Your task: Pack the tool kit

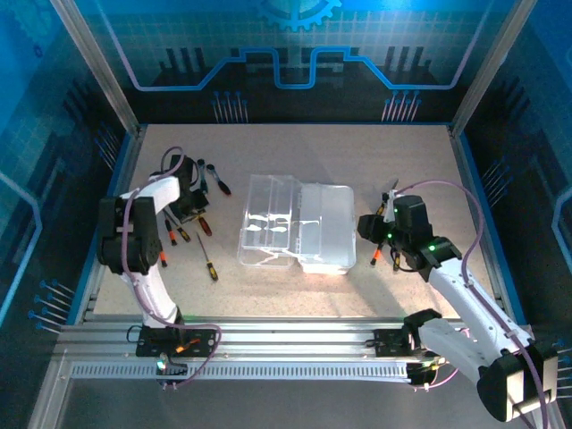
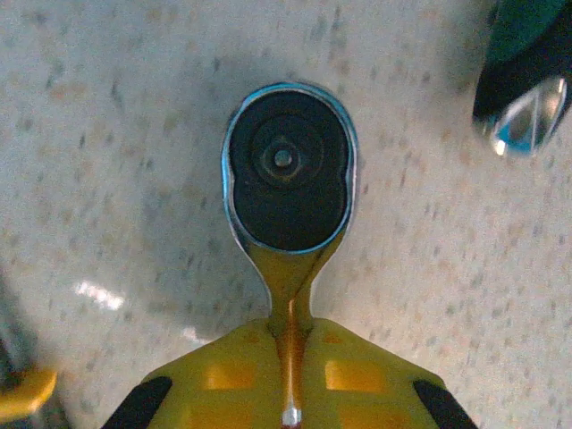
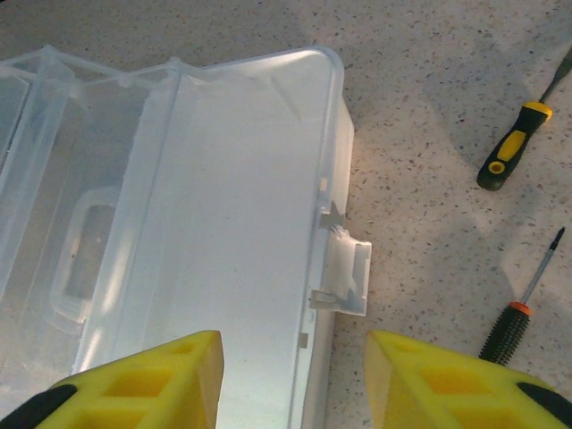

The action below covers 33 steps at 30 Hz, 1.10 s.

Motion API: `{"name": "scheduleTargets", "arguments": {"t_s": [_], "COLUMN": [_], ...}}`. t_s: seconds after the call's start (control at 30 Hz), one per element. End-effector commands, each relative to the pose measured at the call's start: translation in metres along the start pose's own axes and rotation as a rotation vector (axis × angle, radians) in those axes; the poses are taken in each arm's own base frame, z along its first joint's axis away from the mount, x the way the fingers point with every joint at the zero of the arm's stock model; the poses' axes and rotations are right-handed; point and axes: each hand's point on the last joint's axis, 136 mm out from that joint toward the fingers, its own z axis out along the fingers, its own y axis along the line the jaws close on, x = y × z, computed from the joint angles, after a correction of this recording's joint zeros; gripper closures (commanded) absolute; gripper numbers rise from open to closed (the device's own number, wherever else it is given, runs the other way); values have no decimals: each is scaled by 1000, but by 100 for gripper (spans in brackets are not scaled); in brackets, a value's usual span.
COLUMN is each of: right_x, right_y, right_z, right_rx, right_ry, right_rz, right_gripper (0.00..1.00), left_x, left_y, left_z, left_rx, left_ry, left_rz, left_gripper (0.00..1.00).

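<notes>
From above, the case (image 1: 297,223) lies open in the middle of the table (image 1: 313,152), lid laid flat beside the tray. The arms work opposite sides of it. The left claw (image 1: 189,207) is down among the loose screwdrivers (image 1: 208,264) left of the case, and the right claw (image 1: 374,231) is at the case's right edge.

Over to the left wrist camera, which gives the detail the top view can't. The left claw (image 2: 288,344) has its yellow fingers pressed together, pinching the thin neck of a tool (image 2: 288,170) with a round black head ringed in bright metal, over the speckled table (image 2: 107,134). A dark handle with a shiny end (image 2: 527,98) pokes in at upper right.

On the right wrist camera, the right claw (image 3: 295,384) is about half open with nothing between the pads, and the case (image 3: 241,197) rim runs up between them. You can see its small latch (image 3: 344,277) hanging off the side and the carry handle (image 3: 76,259) showing through the plastic. On the table to the right lie a yellow-and-black screwdriver (image 3: 511,150) and an orange-collared screwdriver (image 3: 509,331), both apart from the case.
</notes>
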Motion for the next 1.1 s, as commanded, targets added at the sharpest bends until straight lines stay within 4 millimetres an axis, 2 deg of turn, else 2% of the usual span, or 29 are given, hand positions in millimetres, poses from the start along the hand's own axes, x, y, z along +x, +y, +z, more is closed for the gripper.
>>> {"name": "scheduleTargets", "arguments": {"t_s": [0.0,0.2,0.37,0.5,0.8,1.07], "right_x": [-8,-7,-2,0,-2,-2], "right_y": [15,29,59,76,85,92], "right_z": [-4,-1,1,3,10,13], "right_rx": [-40,-75,-178,-229,-233,-250], "right_ry": [0,13,23,41,64,75], "right_rz": [-6,-38,-142,-173,-185,-196], "right_gripper": [54,54,46,44,45,46], "left_x": [-5,3,8,14,26,32], "left_y": [-10,-13,-29,-47,-84,-107], "left_z": [-26,-47,-69,-88,-131,-171], "left_rx": [90,151,218,271,360,414], "left_ry": [-70,-97,-116,-131,-170,-220], "left_rz": [-37,-44,-18,22,110,171], "left_gripper": [100,100,100,100,100,100]}}
